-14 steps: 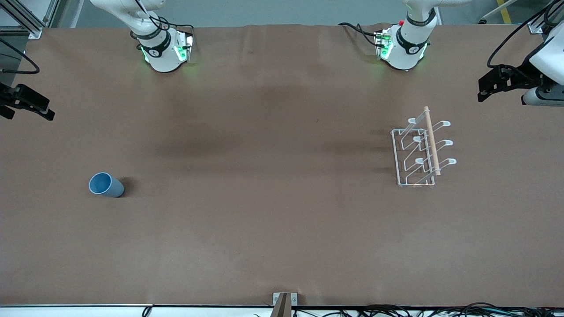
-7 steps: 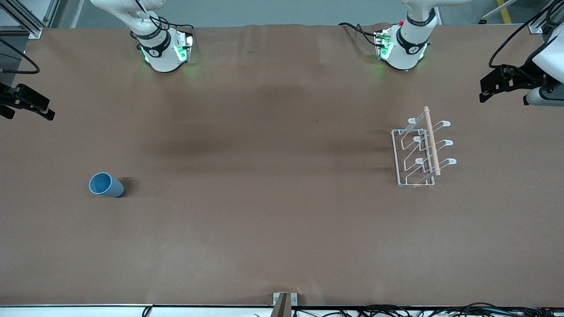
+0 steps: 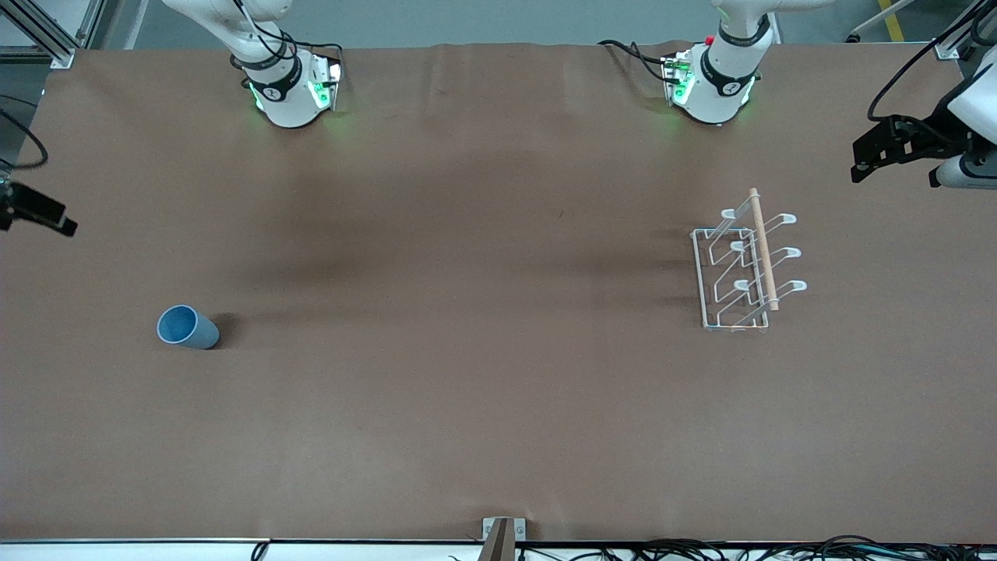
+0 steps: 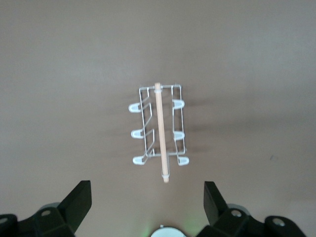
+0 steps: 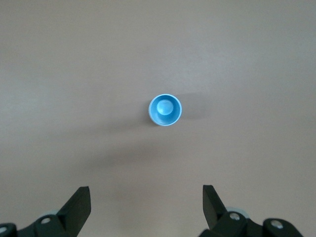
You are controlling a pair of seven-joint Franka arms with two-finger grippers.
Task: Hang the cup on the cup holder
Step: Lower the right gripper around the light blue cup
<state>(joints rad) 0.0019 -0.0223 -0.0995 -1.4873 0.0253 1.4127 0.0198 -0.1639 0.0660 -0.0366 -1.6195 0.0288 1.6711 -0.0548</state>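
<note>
The right gripper (image 5: 143, 210), jaws spread wide and holding nothing, hangs over the cup (image 5: 165, 109) at its 12 o'clock. The left gripper (image 4: 144, 210), equally released, hangs over the cup holder (image 4: 158, 131) on the desk (image 3: 483, 374).

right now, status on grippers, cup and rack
Left gripper and right gripper open, high, empty. Blue cup upright on table, untouched. Wire cup holder bare; nothing in the way.
</note>
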